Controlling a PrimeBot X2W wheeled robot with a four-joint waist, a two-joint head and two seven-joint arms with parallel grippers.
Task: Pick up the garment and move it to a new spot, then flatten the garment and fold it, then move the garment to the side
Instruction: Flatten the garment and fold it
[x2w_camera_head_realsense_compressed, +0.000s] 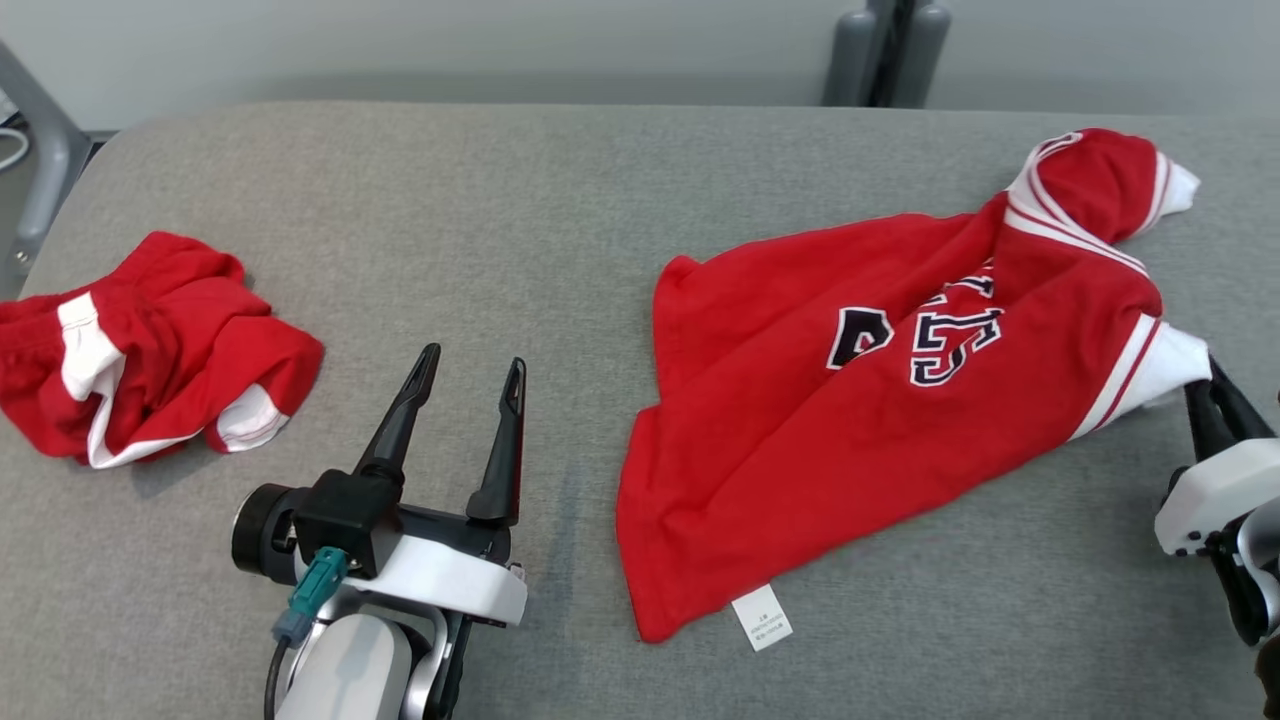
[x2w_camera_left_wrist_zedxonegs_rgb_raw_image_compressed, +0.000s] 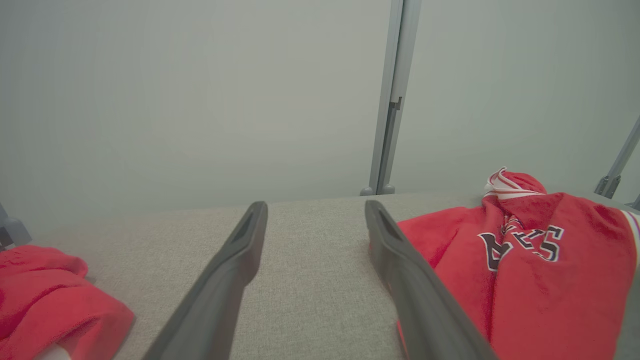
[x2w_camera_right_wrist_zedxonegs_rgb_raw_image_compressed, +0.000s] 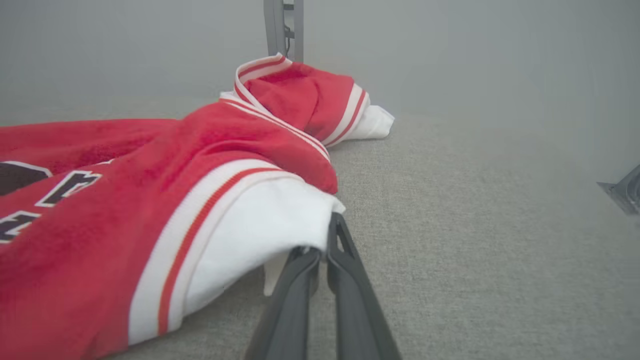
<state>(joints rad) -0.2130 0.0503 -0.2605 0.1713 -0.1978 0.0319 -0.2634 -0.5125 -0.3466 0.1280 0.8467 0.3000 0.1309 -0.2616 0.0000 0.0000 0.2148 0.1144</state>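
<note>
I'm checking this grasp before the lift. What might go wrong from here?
1. The right gripper pinches only the edge of the white sleeve on the jersey; the cloth may slip out on lifting.
2. Lifted by one sleeve, the crumpled jersey would likely hang bunched, since the left gripper is open and apart from it.

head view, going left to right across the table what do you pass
crumpled red garment → left claw, open → red jersey → right claw, shut at the jersey's white sleeve
</note>
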